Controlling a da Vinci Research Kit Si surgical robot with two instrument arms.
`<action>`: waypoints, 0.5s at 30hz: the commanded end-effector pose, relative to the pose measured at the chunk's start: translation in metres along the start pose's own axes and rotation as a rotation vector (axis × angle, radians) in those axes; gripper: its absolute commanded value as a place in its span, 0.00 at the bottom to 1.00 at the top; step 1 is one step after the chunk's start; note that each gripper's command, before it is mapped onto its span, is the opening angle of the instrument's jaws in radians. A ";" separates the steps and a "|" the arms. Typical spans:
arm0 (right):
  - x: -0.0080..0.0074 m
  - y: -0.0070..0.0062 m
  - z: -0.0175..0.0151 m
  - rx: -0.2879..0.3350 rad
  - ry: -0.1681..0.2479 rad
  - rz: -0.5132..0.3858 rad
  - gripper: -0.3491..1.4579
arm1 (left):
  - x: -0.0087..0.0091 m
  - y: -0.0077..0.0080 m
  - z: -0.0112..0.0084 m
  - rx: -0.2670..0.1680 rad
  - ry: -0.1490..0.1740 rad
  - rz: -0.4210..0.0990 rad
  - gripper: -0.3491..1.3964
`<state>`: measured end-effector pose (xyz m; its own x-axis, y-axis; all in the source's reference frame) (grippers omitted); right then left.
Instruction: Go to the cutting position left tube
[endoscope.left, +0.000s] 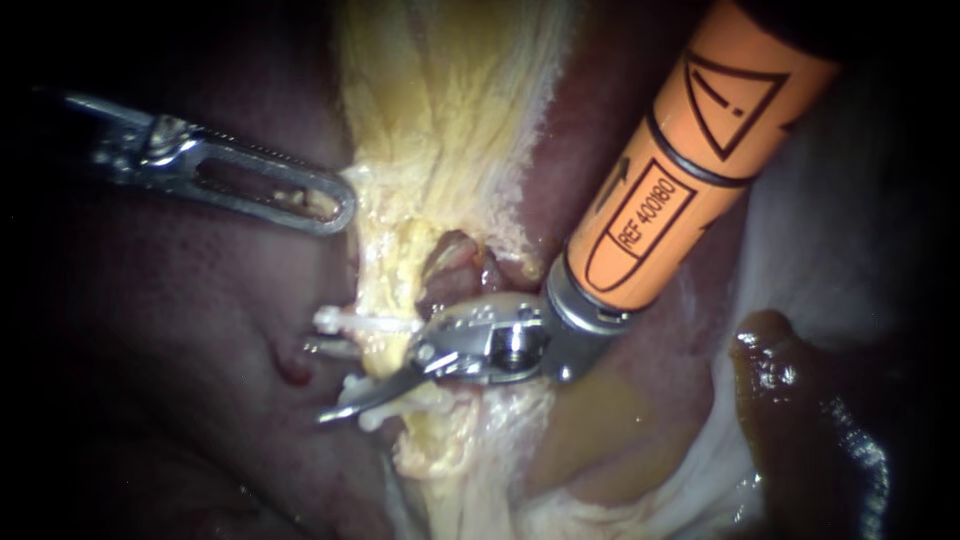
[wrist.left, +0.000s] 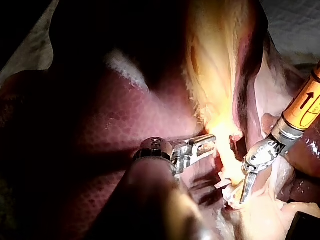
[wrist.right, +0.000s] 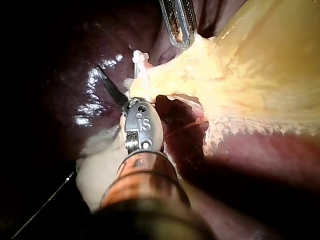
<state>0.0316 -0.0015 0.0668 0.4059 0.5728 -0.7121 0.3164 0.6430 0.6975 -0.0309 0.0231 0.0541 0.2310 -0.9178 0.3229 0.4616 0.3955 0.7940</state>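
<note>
Dark red liver (endoscope.left: 200, 330) lies behind everything. Your left instrument (endoscope.left: 335, 200) pinches the edge of the pale yellow fatty tissue (endoscope.left: 450, 120) in its slotted steel jaws. Your orange-sleeved right instrument (endoscope.left: 318, 382) holds its thin blades spread astride the yellow left tube (endoscope.left: 385, 345), between white plastic clips (endoscope.left: 335, 320).

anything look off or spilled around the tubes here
The glossy dark brown lobe right of the right instrument is solid tissue, not spilled fluid. A small red spot marks the liver just left of the clips, like a nick or a blood smear.
</note>
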 end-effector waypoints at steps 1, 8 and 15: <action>0.0002 -0.0002 0.0000 0.002 0.002 -0.001 0.97 | 0.0000 0.0000 0.0000 0.001 0.000 0.000 0.00; 0.0006 -0.0003 0.0000 0.006 0.008 0.000 0.97 | 0.0000 0.0001 0.0000 0.001 0.000 0.000 0.00; 0.0005 -0.0003 -0.0001 0.006 0.008 0.000 0.97 | 0.0000 0.0001 0.0000 0.001 0.000 0.000 0.00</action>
<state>0.0317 -0.0013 0.0662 0.3984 0.5771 -0.7129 0.3220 0.6398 0.6979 -0.0309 0.0232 0.0542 0.2314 -0.9177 0.3230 0.4607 0.3958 0.7944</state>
